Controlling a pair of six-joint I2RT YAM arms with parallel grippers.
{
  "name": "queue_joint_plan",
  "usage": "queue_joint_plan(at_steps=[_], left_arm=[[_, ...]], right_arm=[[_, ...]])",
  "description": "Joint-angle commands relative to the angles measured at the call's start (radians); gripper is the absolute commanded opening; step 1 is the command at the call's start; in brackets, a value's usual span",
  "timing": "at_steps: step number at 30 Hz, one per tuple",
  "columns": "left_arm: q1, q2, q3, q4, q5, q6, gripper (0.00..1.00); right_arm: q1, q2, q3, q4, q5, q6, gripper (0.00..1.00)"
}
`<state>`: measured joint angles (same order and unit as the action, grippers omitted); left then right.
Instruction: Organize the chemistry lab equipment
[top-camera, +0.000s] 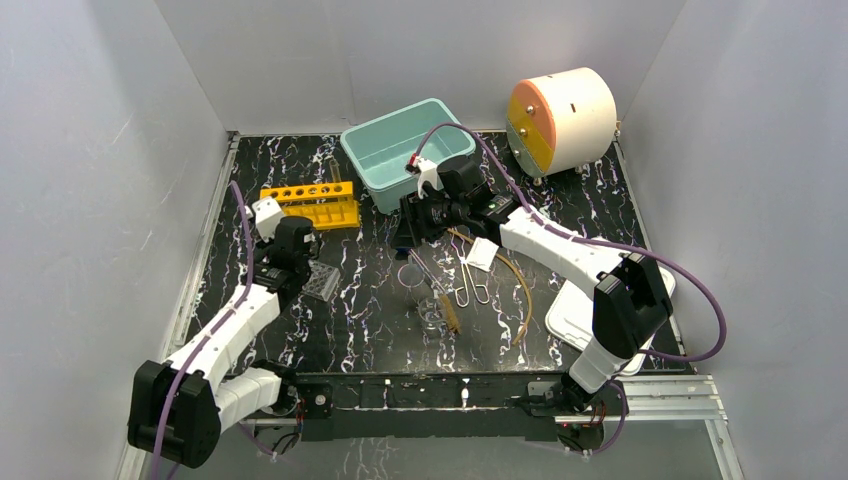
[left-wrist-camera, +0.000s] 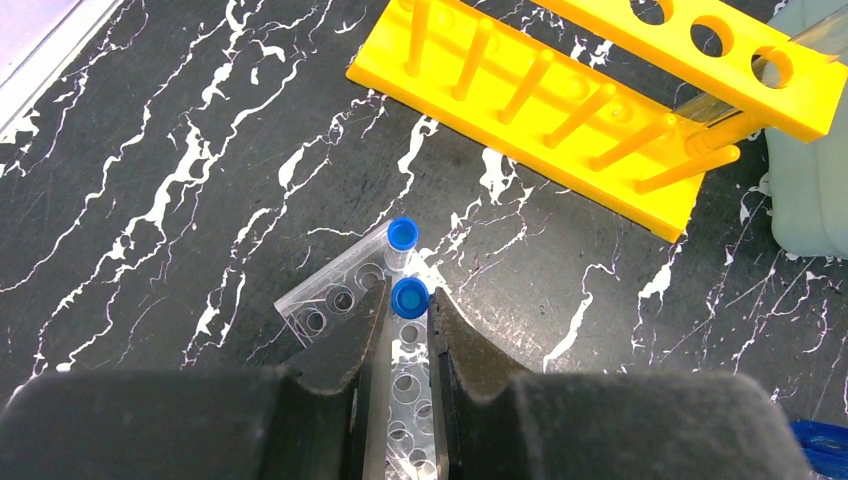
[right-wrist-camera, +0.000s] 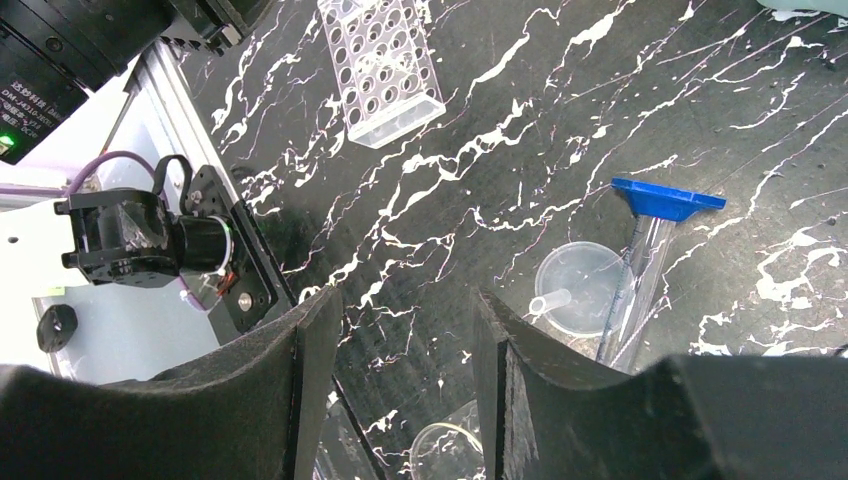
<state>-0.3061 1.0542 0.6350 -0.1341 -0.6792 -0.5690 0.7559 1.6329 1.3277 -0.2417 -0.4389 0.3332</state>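
Note:
My left gripper (left-wrist-camera: 410, 302) is shut on a clear blue-capped tube (left-wrist-camera: 410, 296), held upright over a clear holed rack (left-wrist-camera: 330, 298). A second blue-capped tube (left-wrist-camera: 402, 235) stands in that rack. The yellow holed tube rack (left-wrist-camera: 600, 100) lies just beyond it, and also shows in the top view (top-camera: 310, 203). My right gripper (right-wrist-camera: 405, 310) hangs open and empty above the table, in front of the teal bin (top-camera: 400, 150). Below it lie a clear funnel (right-wrist-camera: 580, 285), a blue-footed cylinder (right-wrist-camera: 665, 198) and a small glass dish (right-wrist-camera: 450, 450). A white card (top-camera: 481, 254), wire clips (top-camera: 470, 288) and amber tubing (top-camera: 522, 290) lie mid-table.
A white and orange drum (top-camera: 560, 115) stands at the back right. A white tray (top-camera: 565, 315) lies under the right arm. The left arm's gripper (top-camera: 290, 245) sits between the yellow rack and the clear rack (top-camera: 320, 281). Grey walls enclose the black marbled table.

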Motion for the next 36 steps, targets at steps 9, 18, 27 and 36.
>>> queue_joint_plan(at_steps=[9,18,27,36], left_arm=[[-0.015,0.031,-0.018,0.091,-0.045,0.008,0.0],[-0.016,0.071,-0.011,0.095,-0.069,0.015,0.0],[-0.016,0.097,-0.021,0.116,-0.074,0.017,0.0],[-0.017,0.121,-0.02,0.105,-0.085,-0.011,0.02]], right_arm=[[-0.007,-0.018,0.03,-0.004,0.018,-0.009,0.58],[-0.006,-0.024,0.03,-0.006,0.019,-0.009,0.58],[-0.007,-0.029,0.028,-0.011,0.02,-0.011,0.57],[-0.008,-0.031,0.021,-0.008,0.022,-0.011,0.57]])
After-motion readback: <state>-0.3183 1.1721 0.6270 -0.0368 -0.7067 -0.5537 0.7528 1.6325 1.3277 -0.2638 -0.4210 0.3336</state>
